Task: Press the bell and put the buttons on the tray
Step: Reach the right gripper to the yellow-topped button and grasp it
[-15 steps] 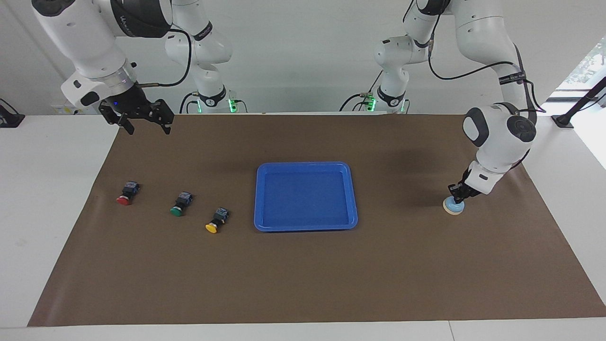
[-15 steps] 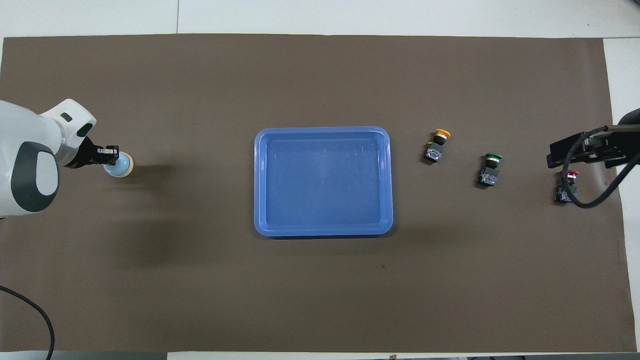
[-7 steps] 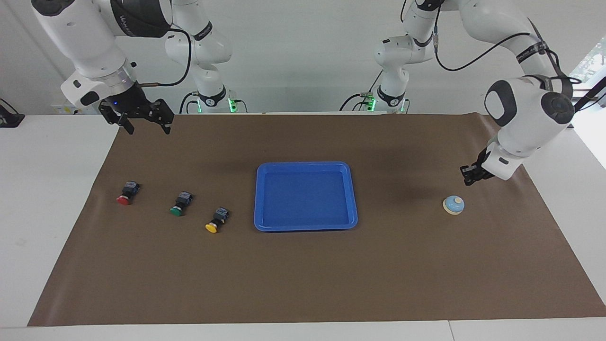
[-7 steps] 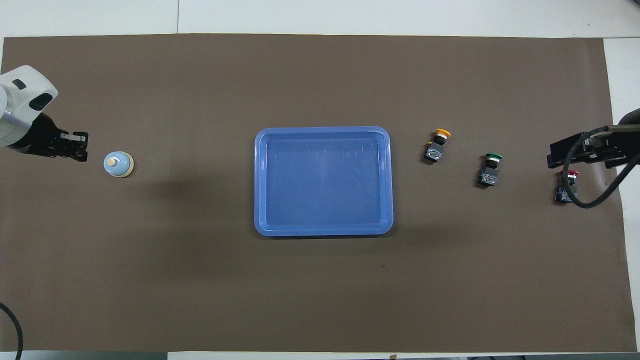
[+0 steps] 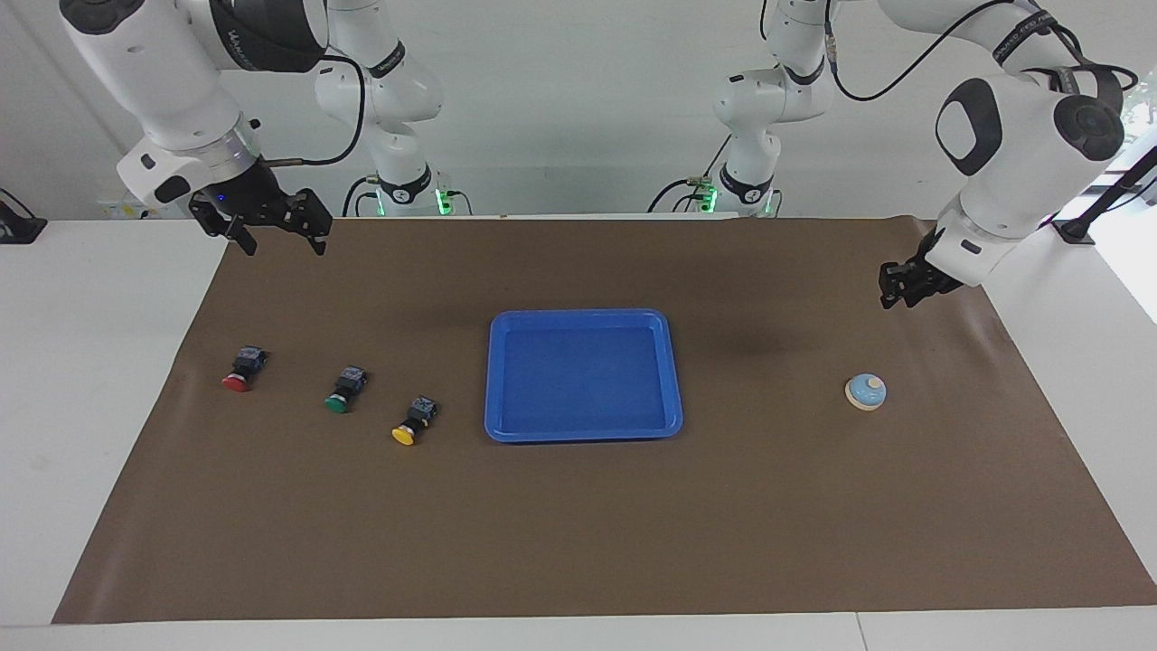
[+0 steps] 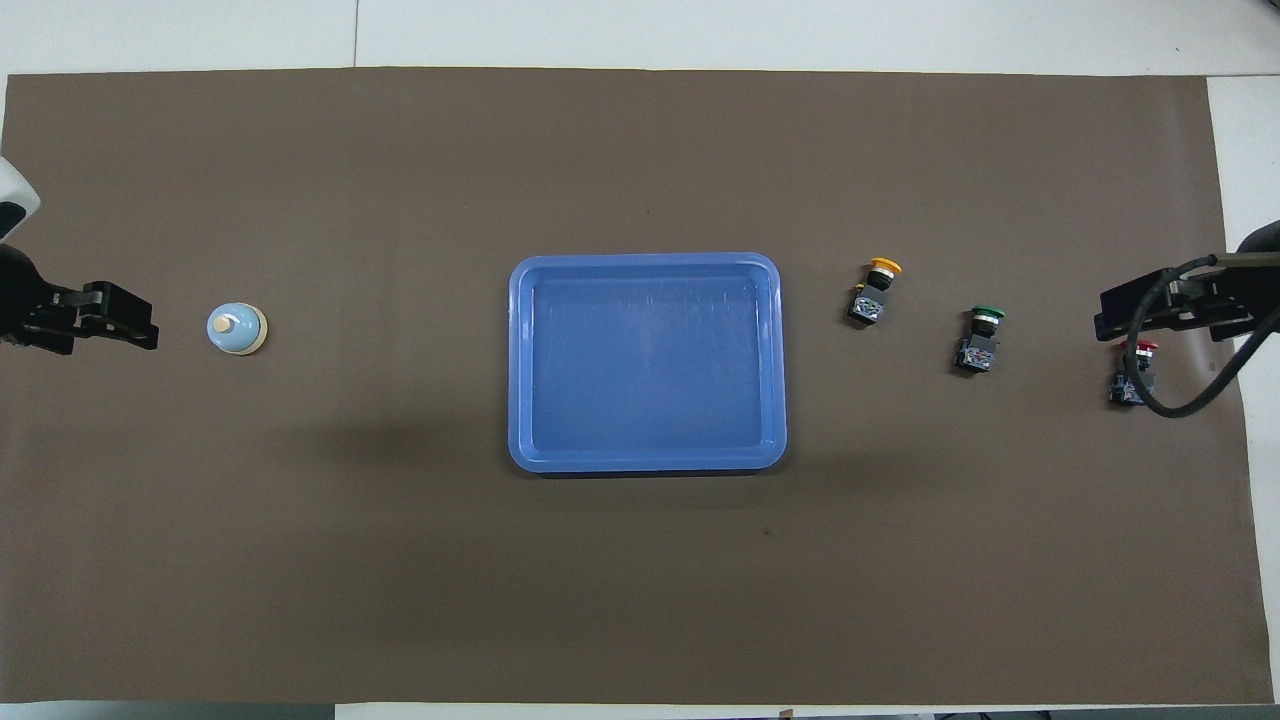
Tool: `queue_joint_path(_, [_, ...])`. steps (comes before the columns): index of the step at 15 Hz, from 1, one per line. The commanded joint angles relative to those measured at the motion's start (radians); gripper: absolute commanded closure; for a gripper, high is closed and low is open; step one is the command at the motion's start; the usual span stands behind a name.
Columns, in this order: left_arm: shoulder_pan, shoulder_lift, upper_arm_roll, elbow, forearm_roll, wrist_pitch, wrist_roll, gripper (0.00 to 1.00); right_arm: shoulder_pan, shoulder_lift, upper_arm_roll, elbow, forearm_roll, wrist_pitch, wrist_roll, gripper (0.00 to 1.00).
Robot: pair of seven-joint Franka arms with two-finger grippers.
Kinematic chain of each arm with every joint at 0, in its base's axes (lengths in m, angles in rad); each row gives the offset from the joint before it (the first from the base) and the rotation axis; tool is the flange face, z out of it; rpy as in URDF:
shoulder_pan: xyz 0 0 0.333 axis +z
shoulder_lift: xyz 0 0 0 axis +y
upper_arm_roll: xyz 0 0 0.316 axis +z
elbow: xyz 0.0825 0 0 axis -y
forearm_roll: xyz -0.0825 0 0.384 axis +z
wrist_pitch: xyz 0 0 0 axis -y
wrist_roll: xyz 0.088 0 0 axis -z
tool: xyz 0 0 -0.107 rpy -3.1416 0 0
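**A:** Item one, tray?

**B:** Blue, empty, mid-mat. It is the dial centre, read from overhead.

**A:** Buttons?

**B:** Three, all lying on the mat around three o'clock: yellow button closest to the tray, then the green button, and the red button outermost. None placed, so all three transfers are outstanding.

**A:** Bell?

**B:** Nine o'clock, standing alone, nothing touching it. It has been rung.

**A:** Pincers?

**B:** Left gripper: raised over the mat out at nine o'clock, carrying nothing. I cannot tell whether it is open. Right gripper: waiting, raised at three o'clock by the mat's edge, jaws wide apart, empty.

**A:** Surface, room?

**B:** Brown mat on a white table, with a plain pale wall.
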Motion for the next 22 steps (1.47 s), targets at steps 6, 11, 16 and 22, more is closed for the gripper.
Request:
queue_joint_path(6, [-0.061, -0.059, 0.012, -0.021, 0.006, -0.069, -0.019, 0.00, 0.001, -0.031, 0.011, -0.047, -0.012, 0.027, 0.045, 0.00])
queue_joint_path(11, [-0.102, -0.051, 0.037, -0.007, 0.004, -0.078, -0.057, 0.00, 0.083, -0.020, 0.011, -0.161, -0.012, 0.199, 0.237, 0.00])
queue_joint_path(16, [-0.090, -0.031, 0.037, 0.047, -0.009, -0.107, -0.060, 0.00, 0.157, 0.168, 0.011, -0.165, -0.012, 0.406, 0.461, 0.00])
queue_joint_path(22, [-0.098, -0.033, 0.037, 0.042, -0.009, -0.098, -0.079, 0.00, 0.176, 0.366, 0.010, -0.207, -0.015, 0.690, 0.579, 0.00])
